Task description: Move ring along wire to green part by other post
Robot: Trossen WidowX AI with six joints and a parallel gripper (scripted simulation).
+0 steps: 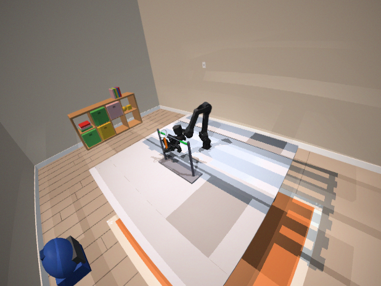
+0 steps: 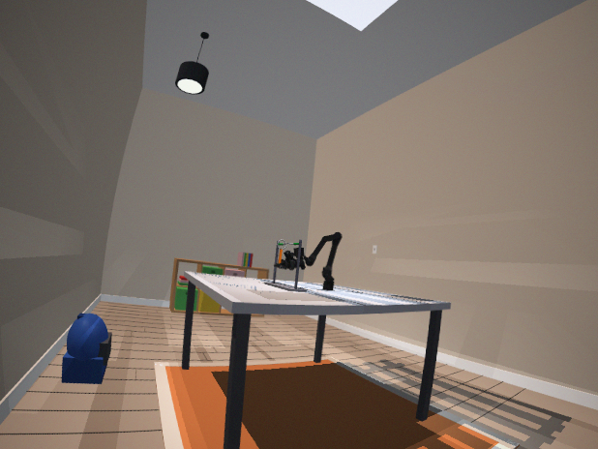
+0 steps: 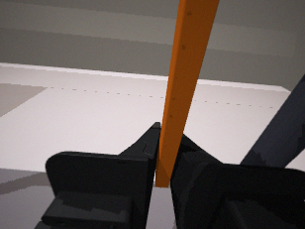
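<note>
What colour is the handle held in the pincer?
Orange: the flat orange handle shows best in the wrist view, clamped in the black pincer.
</note>
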